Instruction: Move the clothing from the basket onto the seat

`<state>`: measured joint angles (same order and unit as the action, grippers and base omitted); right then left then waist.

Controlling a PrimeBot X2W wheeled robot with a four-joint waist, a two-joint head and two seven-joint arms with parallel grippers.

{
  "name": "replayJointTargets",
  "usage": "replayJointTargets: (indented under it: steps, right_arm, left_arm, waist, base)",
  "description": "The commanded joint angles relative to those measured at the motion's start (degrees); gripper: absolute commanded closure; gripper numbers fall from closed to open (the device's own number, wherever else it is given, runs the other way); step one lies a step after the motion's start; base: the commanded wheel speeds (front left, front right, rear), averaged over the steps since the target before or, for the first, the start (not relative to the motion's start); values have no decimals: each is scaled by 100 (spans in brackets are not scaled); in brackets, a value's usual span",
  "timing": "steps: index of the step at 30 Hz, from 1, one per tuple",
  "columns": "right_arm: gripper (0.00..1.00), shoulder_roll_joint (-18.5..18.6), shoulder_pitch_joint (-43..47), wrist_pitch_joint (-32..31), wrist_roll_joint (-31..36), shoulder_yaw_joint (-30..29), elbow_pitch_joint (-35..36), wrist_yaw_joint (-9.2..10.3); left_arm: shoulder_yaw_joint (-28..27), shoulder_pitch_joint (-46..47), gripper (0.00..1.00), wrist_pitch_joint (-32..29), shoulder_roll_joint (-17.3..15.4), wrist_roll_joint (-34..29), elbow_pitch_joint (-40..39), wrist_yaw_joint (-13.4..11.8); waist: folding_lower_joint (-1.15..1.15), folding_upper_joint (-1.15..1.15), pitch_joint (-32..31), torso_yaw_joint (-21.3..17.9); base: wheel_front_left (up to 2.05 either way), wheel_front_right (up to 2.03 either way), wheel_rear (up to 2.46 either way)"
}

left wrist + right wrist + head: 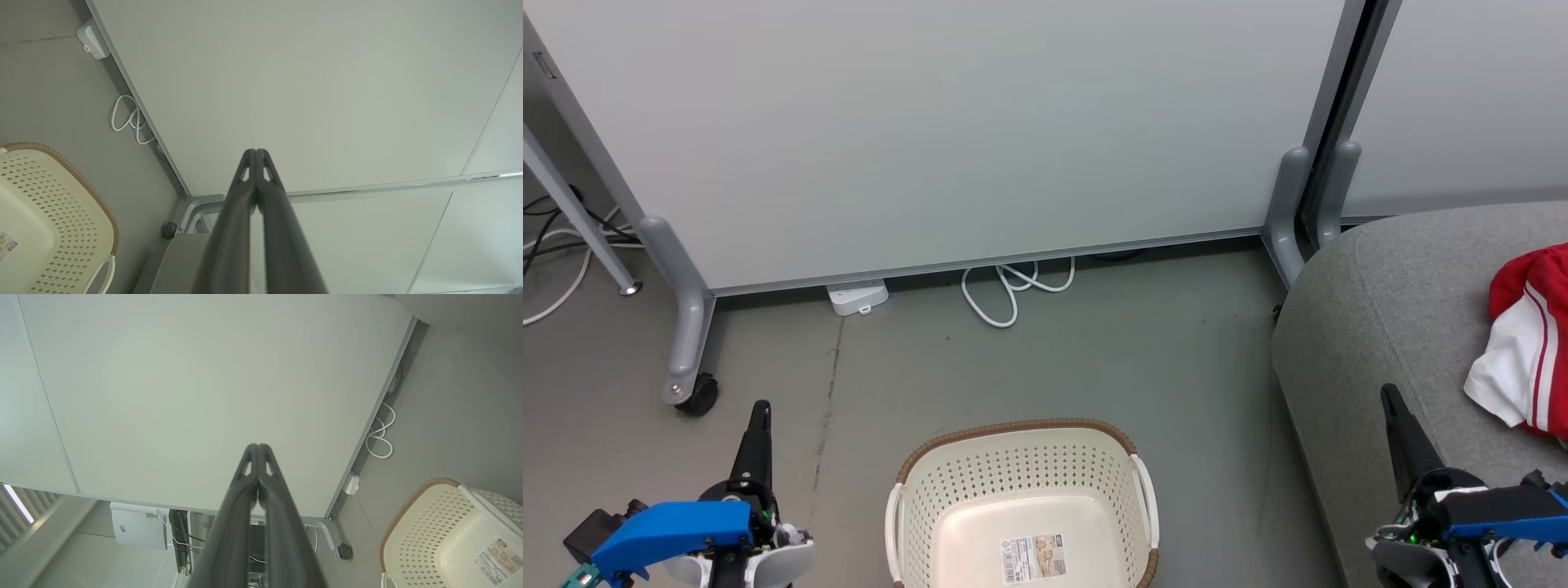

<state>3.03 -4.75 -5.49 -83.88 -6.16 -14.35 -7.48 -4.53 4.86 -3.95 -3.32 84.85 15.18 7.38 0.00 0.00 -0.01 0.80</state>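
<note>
**Head view, with both wrist views.** The basket [1013,467] stands on the floor with its bare bottom and label sticker [1035,558] exposed and nothing red inside. Judged from this, the transfer is complete or nearly so. The clothing [1527,343] lies to the right of the basket, up on the seat [1388,310], bunched with a white panel outward. The frame edge cuts it off, so whether both garments are there cannot be told. The left gripper [760,412], left of the basket, and the right gripper [1390,396], right of it and seen against the seat, each have their fingers pressed together on nothing. They point toward the partition [947,131] behind the basket, probably a parked posture, as there is no load to carry. A white cable [1013,290] lies coiled beyond the basket, at the partition's foot
</note>
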Motion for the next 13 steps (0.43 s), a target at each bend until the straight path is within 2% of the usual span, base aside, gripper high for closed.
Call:
replayJointTargets:
  steps: [1,13]
  right_arm:
    - [100,-11,-116,-27,-116,-17,36,-2]
    - [100,-18,-154,-86,-590,-37,33,-2]
  left_arm:
    - [-26,97,100,-37,-2,111,-41,17]
    - [-131,147,100,-170,7,540,-98,19]
  waist:
    - [0,0,1,-6]
    - [0,0,10,-50]
  base:
    - [0,0,0]
    - [0,0,0]
